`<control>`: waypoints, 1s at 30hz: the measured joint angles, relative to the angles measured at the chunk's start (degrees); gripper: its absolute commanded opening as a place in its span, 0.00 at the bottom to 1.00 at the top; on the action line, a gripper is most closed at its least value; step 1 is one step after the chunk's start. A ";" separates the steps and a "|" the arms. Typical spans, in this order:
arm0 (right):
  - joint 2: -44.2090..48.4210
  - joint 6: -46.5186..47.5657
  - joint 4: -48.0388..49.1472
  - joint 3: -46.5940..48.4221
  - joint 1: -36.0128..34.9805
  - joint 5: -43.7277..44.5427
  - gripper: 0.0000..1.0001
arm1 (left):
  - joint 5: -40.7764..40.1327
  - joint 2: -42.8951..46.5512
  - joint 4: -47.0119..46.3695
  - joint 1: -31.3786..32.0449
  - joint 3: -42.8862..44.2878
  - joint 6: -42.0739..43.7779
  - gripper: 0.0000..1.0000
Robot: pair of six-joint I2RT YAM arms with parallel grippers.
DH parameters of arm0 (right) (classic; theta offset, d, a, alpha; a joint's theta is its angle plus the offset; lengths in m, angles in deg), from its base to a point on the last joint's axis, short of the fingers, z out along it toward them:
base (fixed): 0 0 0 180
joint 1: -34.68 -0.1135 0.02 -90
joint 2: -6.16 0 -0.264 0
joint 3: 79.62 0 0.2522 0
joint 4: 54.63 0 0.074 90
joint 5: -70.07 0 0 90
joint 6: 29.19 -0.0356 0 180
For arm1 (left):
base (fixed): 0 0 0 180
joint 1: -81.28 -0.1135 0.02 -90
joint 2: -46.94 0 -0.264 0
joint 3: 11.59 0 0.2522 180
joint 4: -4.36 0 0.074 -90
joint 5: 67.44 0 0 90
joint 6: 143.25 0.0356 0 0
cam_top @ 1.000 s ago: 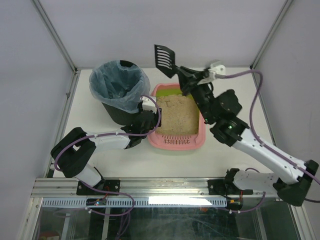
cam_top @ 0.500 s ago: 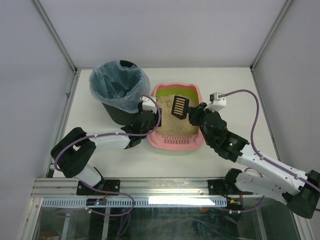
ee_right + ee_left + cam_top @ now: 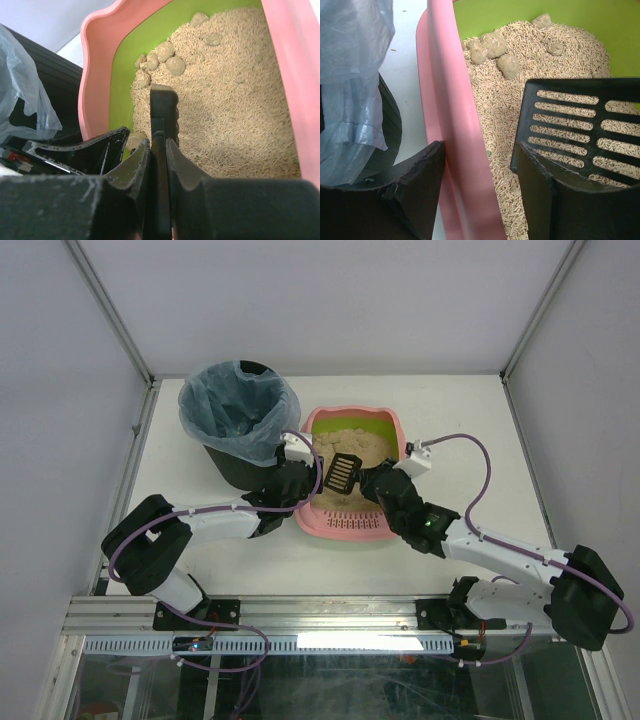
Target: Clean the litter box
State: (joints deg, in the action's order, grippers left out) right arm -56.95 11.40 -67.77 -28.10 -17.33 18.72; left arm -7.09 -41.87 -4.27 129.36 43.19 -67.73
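A: Task thing first. Look and place?
B: Pink litter box (image 3: 352,529), rounded-rectangular, lime-green inner wall, slotted ledge at its near end. Sits mid-way across the white table (image 3: 470,430), ahead of both arm bases. Filled with tan pellet litter (image 3: 235,100), heaped unevenly. Grey-tan clumps (image 3: 494,46) bunched in its far-left corner, a couple more along its far wall.
A: Inside it?
B: Black slotted scoop (image 3: 342,473), blade tilted low over the near-left part of the litter. Touching the pellets or not, unclear. Handle running toward the box's right side.
A: Arms?
B: Over the box's right rim, right gripper (image 3: 158,146), fingers pressed together on the scoop handle, pinching it edge-on. Astride the box's left wall, left gripper (image 3: 479,150): one finger outside against the pink, the other inside over the litter. Not squeezing that wall, only straddling it.
A: Anything crowding?
B: Inner finger of the left gripper right beside the scoop blade, little room on that side of the box. Black round bin (image 3: 225,468) lined with a blue bag (image 3: 238,405) off the box's far-left corner, close, with a strip of table between them. Bag edge hanging loose over the bin wall facing the box.
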 measured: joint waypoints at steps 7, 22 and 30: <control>-3.54 -11.50 7.28 -5.79 0.00 1.31 0.26 | 0.00 0.00 0.02 0.00 0.00 -0.07 0.58; -0.72 -6.67 11.39 -8.20 -0.04 1.25 0.40 | -0.02 -0.07 0.13 0.00 0.11 -0.07 0.58; 7.82 -1.62 5.31 -9.46 -0.09 -0.35 0.42 | -0.04 -0.09 0.39 0.00 0.31 -0.07 0.58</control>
State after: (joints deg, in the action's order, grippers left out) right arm -49.13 9.78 -62.46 -37.57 -17.42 18.37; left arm -7.14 -41.96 -3.88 129.36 43.49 -67.80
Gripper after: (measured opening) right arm 0.418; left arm 0.582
